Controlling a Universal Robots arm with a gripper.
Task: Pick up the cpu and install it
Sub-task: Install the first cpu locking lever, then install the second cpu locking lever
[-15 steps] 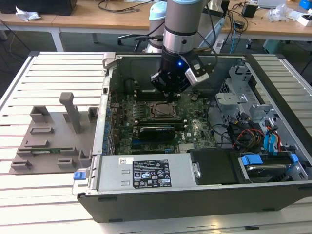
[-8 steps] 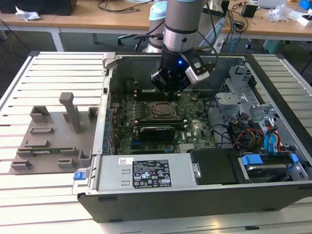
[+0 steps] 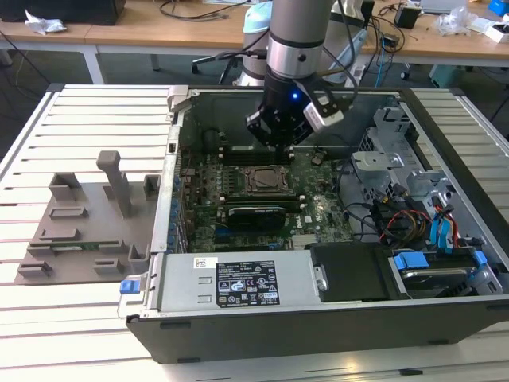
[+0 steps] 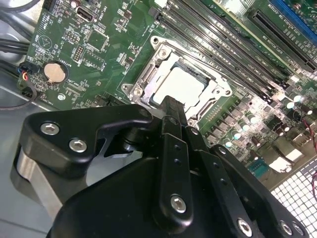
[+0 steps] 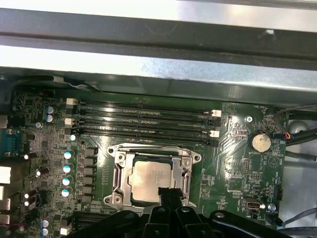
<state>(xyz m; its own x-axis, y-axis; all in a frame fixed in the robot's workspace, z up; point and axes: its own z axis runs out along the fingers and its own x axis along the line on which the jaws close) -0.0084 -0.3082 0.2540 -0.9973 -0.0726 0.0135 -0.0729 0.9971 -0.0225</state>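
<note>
**CPU seated in socket, tool above the board**

- Table (image 3: 48,318): white slatted top. It carries the open case and a grey fixture plate (image 3: 83,231) with upright posts, which lies at 9 o'clock of the case in the exterior view.
- Case (image 3: 318,318): lies on its side, lid off, board exposed. Drive bays and blue-tabbed cables sit at 3 o'clock of the board in the exterior view.
- Arm (image 3: 296,40): comes down from 12 o'clock in the exterior view and ends over the far half of the board.
- Board (image 5: 237,168): green, with a round coin cell (image 5: 259,143) near one edge and long memory slots (image 5: 143,121) just beside the socket.
- Socket (image 5: 119,173): metal frame around a square well. In the exterior view it lies just at 6 o'clock of the tool.
- Tool (image 4: 171,106): black linkage fingers drawn close together into a narrow tip, nothing between them. In both wrist views the tip overlaps the edge of the chip; whether it touches cannot be told.
- CPU (image 5: 151,176): pale silver square, flat inside the socket well, framed on all sides. It also shows in the second wrist view (image 4: 183,84).
</note>
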